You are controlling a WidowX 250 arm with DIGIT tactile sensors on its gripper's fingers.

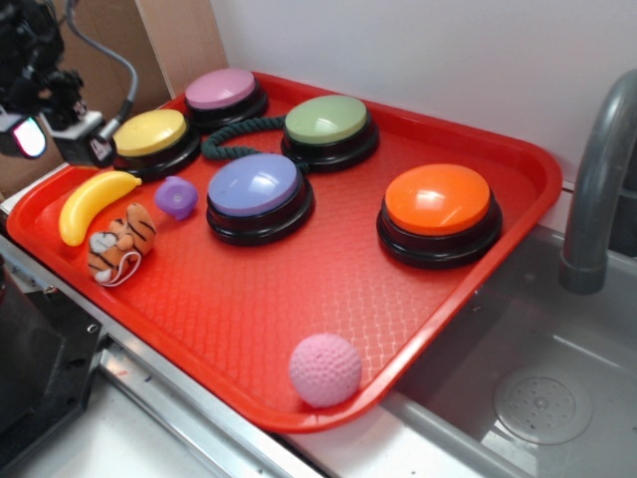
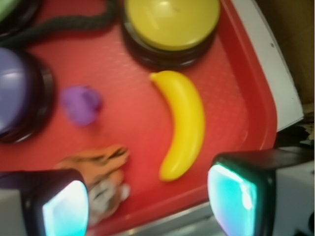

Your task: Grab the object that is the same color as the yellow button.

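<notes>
The object, a small glossy yellow banana (image 1: 95, 202) (image 2: 183, 123), lies on the red tray (image 1: 299, 299) near its left corner. Just behind it is the yellow button (image 1: 151, 134) (image 2: 170, 22). My gripper (image 1: 55, 137) (image 2: 150, 206) hangs open above the tray's left rim, a little short of the banana, with nothing between its fingers. In the wrist view the banana's lower tip points into the gap between the two fingertips, closer to the right one (image 2: 236, 201).
An orange striped plush tiger (image 1: 119, 242) (image 2: 101, 169) lies beside the banana, near a small purple toy (image 1: 176, 196) (image 2: 81, 104). Purple (image 1: 256, 189), green (image 1: 326, 121), pink (image 1: 221, 92) and orange (image 1: 438, 204) buttons, a dark rope (image 1: 239, 134) and a pink ball (image 1: 324, 369) share the tray. A faucet (image 1: 597, 179) stands at the right.
</notes>
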